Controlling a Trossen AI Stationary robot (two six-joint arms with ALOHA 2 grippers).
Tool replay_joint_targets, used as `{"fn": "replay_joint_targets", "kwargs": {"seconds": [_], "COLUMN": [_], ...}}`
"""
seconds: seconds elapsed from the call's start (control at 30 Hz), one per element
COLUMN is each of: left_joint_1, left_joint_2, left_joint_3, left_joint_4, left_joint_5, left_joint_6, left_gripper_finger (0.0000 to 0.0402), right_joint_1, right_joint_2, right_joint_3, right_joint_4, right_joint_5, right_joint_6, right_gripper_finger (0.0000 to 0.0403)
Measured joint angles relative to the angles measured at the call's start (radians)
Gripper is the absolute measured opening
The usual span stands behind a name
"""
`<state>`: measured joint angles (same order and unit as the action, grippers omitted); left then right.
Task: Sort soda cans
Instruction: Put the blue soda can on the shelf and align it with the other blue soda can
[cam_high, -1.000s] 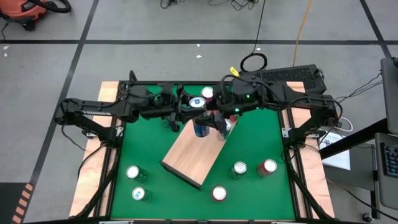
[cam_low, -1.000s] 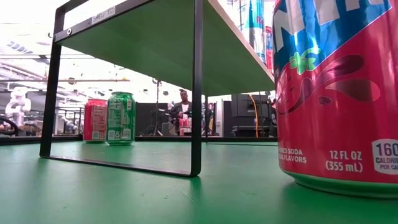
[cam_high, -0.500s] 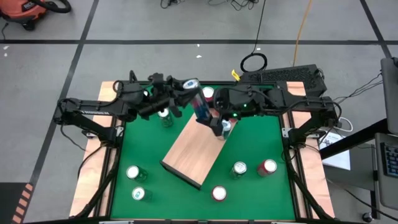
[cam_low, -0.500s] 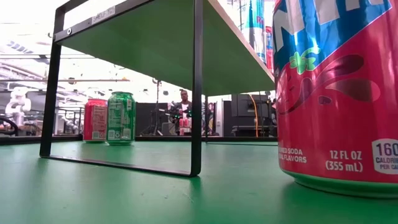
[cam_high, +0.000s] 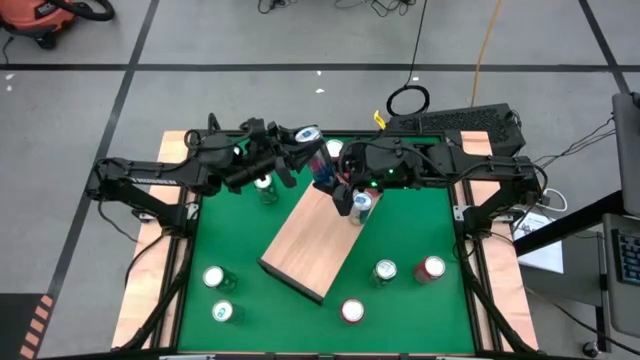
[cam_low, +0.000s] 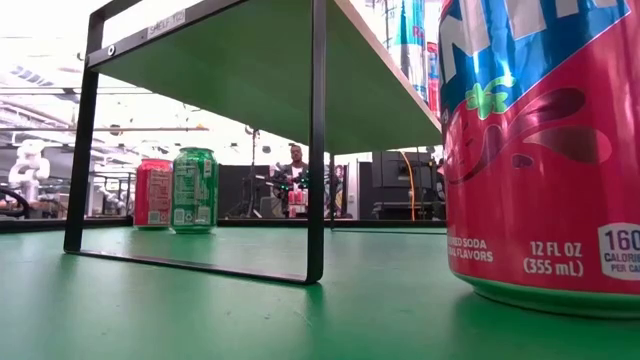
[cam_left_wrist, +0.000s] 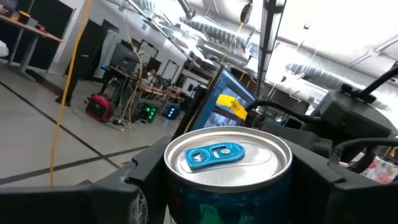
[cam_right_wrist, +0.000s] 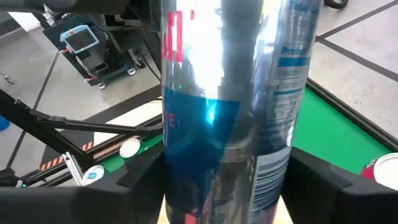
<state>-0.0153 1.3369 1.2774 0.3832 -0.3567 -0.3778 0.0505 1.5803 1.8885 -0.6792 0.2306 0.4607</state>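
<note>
The left hand (cam_high: 300, 150) holds a blue soda can (cam_high: 318, 157) tilted in the air above the far end of the wooden board (cam_high: 315, 240), its fingers closed on the can's sides, as the left wrist view shows with the blue pull-tab top (cam_left_wrist: 227, 156) between them. The right hand (cam_high: 345, 190) sits against the same can lower down; in its wrist view the can (cam_right_wrist: 230, 106) fills the gap between its fingers, but I cannot tell whether they press on it.

The can is likely rigid yet thin-walled, so it would dent under a hard squeeze. Its glossy wall looks slippery. The best hold is probably across the middle of the body, with the fingers on opposite sides.

Other cans stand on the green desk (cam_high: 420, 220): two green-bodied ones (cam_high: 213, 278) near the left front, and red ones (cam_high: 352, 311) toward the right front.
</note>
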Motion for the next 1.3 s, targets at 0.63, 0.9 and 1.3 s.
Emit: {"fn": "replay_joint_targets", "kwargs": {"seconds": [0.63, 0.9, 1.3], "left_joint_1": [-0.005, 0.035, 0.102], "left_joint_2": [-0.031, -0.059, -0.061], "left_joint_3": [0.000, -0.001, -0.001], "left_joint_4": [-0.008, -0.002, 0.066], "left_joint_5": [0.219, 0.494, 0.759], "left_joint_6": [-0.088, -0.119, -0.140], "left_gripper_finger": [0.0301, 0.0304, 0.0290], "right_joint_1": [-0.003, -0.013, -0.061], "right_joint_2": [-0.036, -0.041, -0.040], "right_joint_3": [0.000, 0.001, 0.001], "right_joint_4": [0.012, 0.063, 0.155], "right_joint_5": [-0.204, -0.445, -0.654], "right_joint_6": [0.029, -0.003, 0.010], "right_gripper_finger": [0.0229, 0.0231, 0.0232]}}
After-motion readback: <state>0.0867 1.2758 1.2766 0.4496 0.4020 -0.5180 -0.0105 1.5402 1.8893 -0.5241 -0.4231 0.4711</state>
